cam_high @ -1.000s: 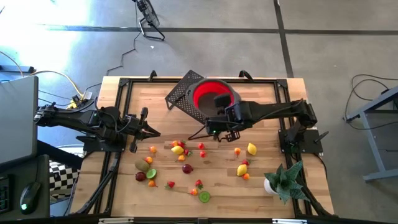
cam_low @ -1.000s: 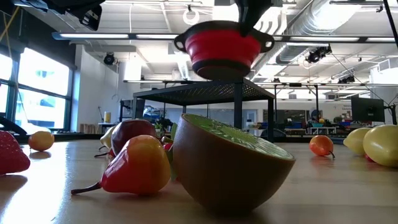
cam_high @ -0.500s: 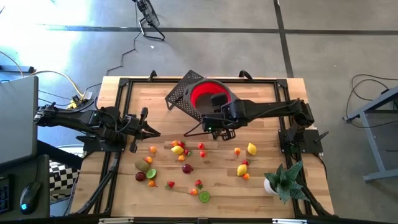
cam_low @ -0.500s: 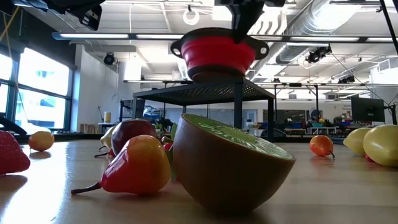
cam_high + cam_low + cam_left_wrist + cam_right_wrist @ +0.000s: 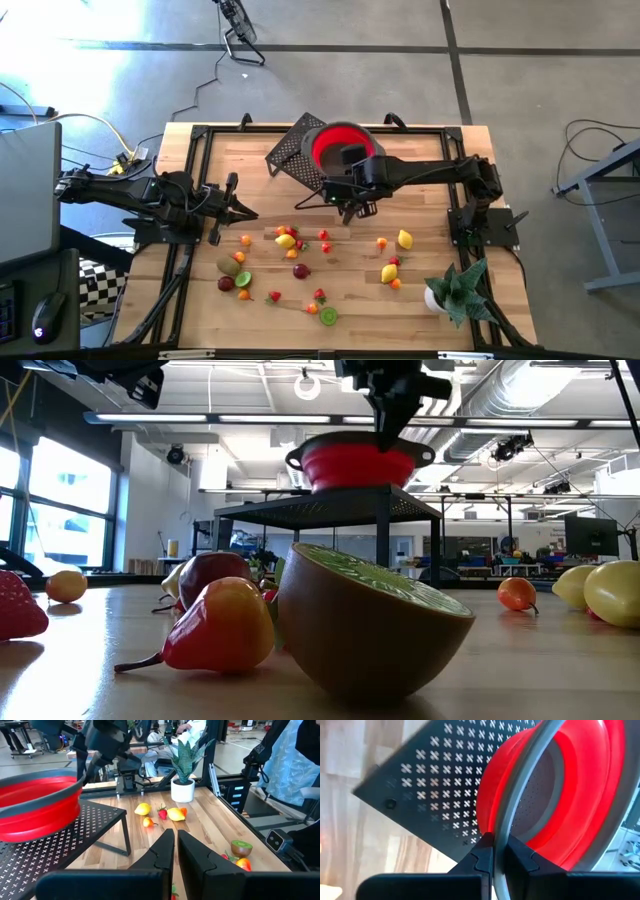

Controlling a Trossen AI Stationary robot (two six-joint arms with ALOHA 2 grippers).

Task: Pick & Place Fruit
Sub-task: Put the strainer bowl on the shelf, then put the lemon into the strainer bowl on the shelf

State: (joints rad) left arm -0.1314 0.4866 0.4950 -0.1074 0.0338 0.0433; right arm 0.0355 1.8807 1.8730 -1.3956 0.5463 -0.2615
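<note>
The red bowl with a grey rim is at the top of the black perforated stand at the table's far middle. Whether it rests on the stand I cannot tell. My right gripper is shut on the bowl's rim, coming down from above in the low view. Several small toy fruits lie scattered on the wood nearer the front. My left gripper waits shut at the left, level above the table, touching nothing. My right gripper pinches the bowl's grey rim on its near side, one finger outside the red wall and one inside. The fingers slant down from the table's right and near side. The bowl hangs roughly level, open side up, at the stand's top.
A spiky green plant in a white pot stands at the front right. A halved kiwi and a red-yellow fruit lie close to the low camera. Black frame rails run along the table's edges. Bare wood lies right of the stand.
My right gripper has sunk and drifted slightly toward the table's far edge with the bowl. The bowl has come down from just above the stand to its top surface, staying open side up.
</note>
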